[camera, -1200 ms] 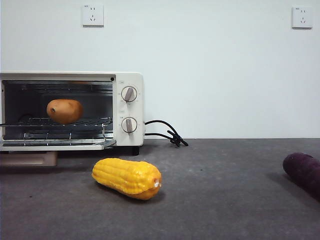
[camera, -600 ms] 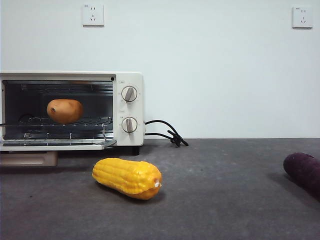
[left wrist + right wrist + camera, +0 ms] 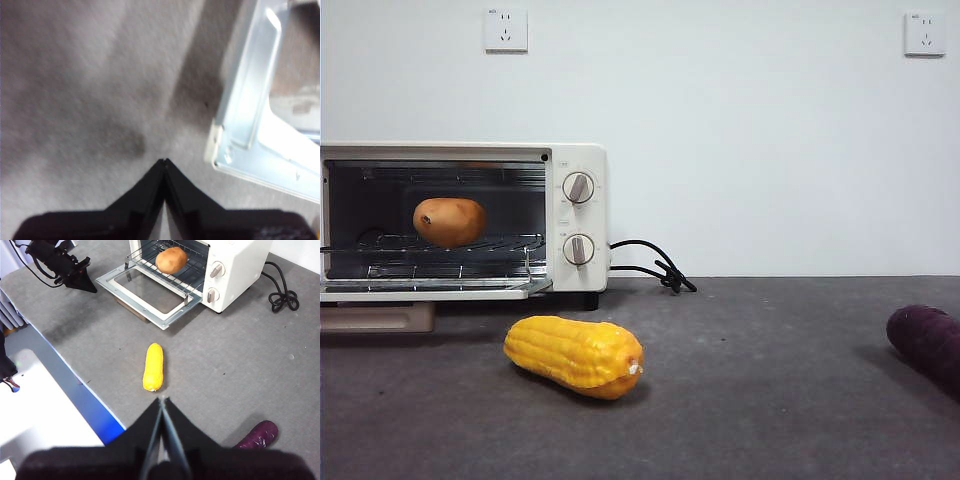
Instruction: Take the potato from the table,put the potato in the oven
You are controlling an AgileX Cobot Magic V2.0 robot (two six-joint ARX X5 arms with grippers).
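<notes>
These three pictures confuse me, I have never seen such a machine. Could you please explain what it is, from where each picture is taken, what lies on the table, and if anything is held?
It is a robot with two arms at a table. One picture looks level across the table; the other two come from cameras on the arms' wrists.

The oven stands open, with the potato on its rack. On the table lie a yellow corn cob and a purple vegetable.

The left gripper is shut beside the open oven door and holds nothing. The right gripper, also shut and empty, is high above the table.
</notes>
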